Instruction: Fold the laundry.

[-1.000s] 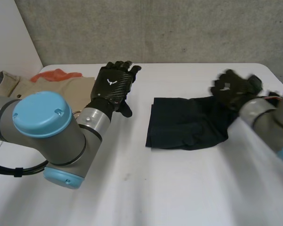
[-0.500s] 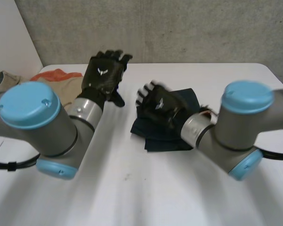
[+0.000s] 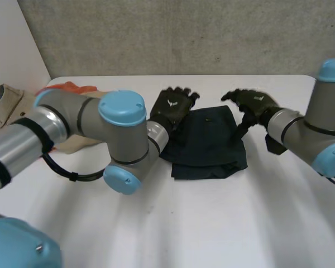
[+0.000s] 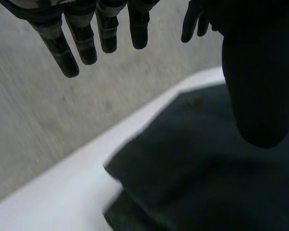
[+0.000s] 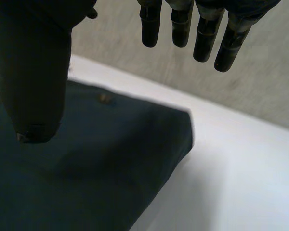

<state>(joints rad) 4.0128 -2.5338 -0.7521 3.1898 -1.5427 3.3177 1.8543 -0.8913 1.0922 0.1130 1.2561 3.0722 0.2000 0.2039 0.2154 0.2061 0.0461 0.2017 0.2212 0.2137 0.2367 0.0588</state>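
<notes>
A white tabletop (image 3: 212,223) runs back to a grey concrete wall (image 3: 212,33). The folded dark garment (image 3: 209,142) lies mid-table. The left hand (image 3: 170,106) is by its far left edge and the right hand (image 3: 254,103) by its far right corner. Both hands' fingers (image 4: 106,33) (image 5: 180,24) are straight and holding nothing. A beige garment (image 3: 11,100) and an orange cloth (image 3: 72,86) lie far left.

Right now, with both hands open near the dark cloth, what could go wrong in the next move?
1. The dark cloth lies in uneven layers. The left hand or right hand, both open near its far corners, might catch only the top layer and open the fold.
2. The left arm reaches over the beige garment and might drag it.
</notes>
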